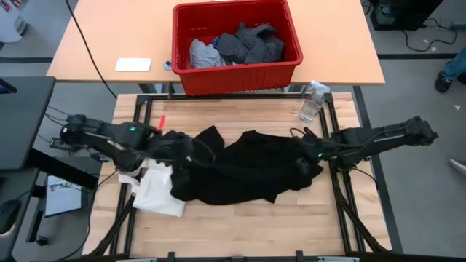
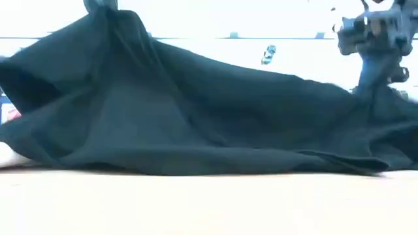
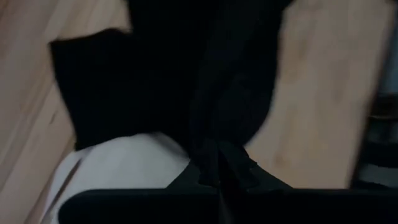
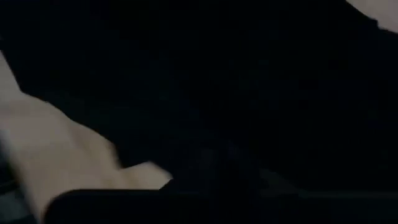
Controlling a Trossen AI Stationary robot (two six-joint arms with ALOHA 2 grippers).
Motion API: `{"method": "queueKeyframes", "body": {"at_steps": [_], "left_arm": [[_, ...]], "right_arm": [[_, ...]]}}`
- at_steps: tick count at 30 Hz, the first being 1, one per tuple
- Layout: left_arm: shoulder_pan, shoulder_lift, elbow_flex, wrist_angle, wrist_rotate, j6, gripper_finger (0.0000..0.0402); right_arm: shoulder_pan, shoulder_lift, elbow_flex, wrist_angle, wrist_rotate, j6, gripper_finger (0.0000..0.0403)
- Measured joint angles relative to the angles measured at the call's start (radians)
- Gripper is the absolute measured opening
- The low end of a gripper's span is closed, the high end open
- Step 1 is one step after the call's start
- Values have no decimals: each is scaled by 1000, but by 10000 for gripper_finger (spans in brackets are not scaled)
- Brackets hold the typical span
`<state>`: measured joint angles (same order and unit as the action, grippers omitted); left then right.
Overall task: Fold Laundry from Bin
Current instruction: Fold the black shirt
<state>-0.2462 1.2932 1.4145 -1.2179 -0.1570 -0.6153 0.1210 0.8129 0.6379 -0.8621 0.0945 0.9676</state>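
Pale wood planks make up the desk (image 1: 240,225), with a second, tan one behind it carrying the bin.

Starting at the left pincer (image 1: 177,149), near the desk's left edge: its fingers are clamped tight on a gathered bunch of the black T-shirt (image 1: 244,171), and the left wrist view shows the cloth pinched into a narrow rope running away from the jaws. From the low camera this corner is lifted into a peak, the fabric falling from it in long, loose folds. The right pincer (image 1: 312,154) sits at the shirt's opposite end, toward the desk's right edge; whether it grips or has let go I cannot tell, since black cloth fills its own camera and hides the fingers.

Between the two, the shirt lies spread but rumpled across the middle of the desk, partly covering a white cloth (image 1: 159,191) near the front-left.

Judging by that drape, the shirt is light, limp and thin. It will sag wherever it is unsupported and will bunch instead of sliding flat, so a hold near the shoulder seams or hem corners, where the fabric is doubled, should serve best, with both ends pulled apart to keep tension.

Further out, the red bin (image 1: 237,45) stands beyond the desk's rear edge, holding the remaining laundry (image 1: 237,44) in greys and blue. A clear plastic bottle (image 1: 313,102) stands at the rear-right corner.
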Motion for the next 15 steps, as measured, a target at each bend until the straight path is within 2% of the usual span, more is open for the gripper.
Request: {"method": "queueKeyframes", "body": {"at_steps": [3,7,11,15], "left_arm": [[46,29,-30,3,-2,1,0],[84,48,-35,11,2,13,0],[103,47,-35,22,9,26,0],[104,47,-35,18,52,98,0]], "right_arm": [[-8,-1,-53,31,39,-8,94],[16,-1,-45,54,157,-33,140],[92,-1,-32,168,297,-164,152],[212,50,-32,356,308,-352,152]]}}
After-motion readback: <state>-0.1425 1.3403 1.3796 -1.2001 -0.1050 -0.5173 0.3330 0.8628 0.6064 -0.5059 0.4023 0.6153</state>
